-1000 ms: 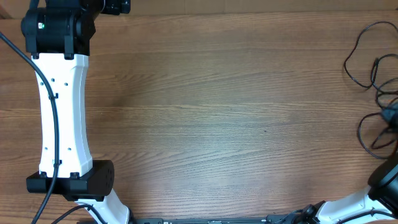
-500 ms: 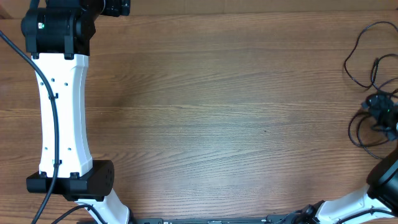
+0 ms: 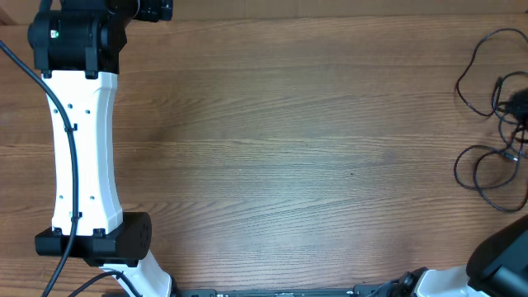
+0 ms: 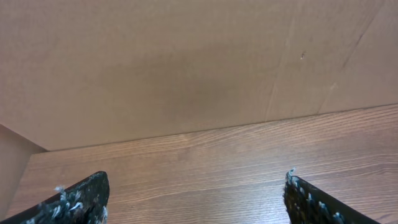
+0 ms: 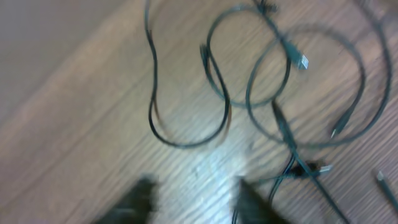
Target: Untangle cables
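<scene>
Left arm (image 3: 82,140) lies along the left side of the table (image 3: 289,148). Left gripper (image 4: 194,186) is over bare wood, fingers spread wide, nothing between them. The cables (image 3: 505,124) lie in loose overlapping loops at the table's far right edge. Right gripper (image 5: 198,199), blurred, hangs just beside them, fingers somewhat apart, gripping nothing

Cables (image 3: 501,99) sprawl at the bench's (image 3: 289,148) far right edge: thin black cords in loose, overlapping loops, crossing each other, small plugs (image 5: 302,61) at their ends, lying flat.
</scene>
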Robot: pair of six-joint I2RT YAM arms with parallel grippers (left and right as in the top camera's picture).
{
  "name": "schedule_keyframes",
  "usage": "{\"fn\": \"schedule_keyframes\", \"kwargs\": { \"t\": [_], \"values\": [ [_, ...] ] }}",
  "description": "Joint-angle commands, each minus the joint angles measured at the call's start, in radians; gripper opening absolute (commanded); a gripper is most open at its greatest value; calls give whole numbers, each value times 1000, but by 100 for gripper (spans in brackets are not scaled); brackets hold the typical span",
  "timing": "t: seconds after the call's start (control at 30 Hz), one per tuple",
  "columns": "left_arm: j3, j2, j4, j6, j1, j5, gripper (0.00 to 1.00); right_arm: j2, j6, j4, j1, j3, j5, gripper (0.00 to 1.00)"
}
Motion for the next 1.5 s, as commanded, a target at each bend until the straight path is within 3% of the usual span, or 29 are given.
{"fn": "schedule_keyframes", "kwargs": {
  "t": [0.0, 0.13, 0.5, 0.73, 1.13, 1.47],
  "values": [
    [8, -12, 4, 11, -6, -9, 89, 53, 3, -20, 27, -64, -32, 4],
    [8, -12, 4, 11, -6, -9, 89, 66, 22, -23, 80, -125, -39, 4],
    [8, -12, 5, 12, -6, -10, 90, 116, 29, 245, 113, -402, 106, 4],
    [8, -11, 4, 27, -6, -10, 90, 136, 57, 240, 21, -426, 303, 4],
    [8, -11, 3, 53, -6, -47, 90, 136, 82, 296, -242, -425, 243, 4],
    [8, -11, -11, 53, -6, -56, 90, 136, 73, 359, -286, -392, 321, 4]
  ]
}}
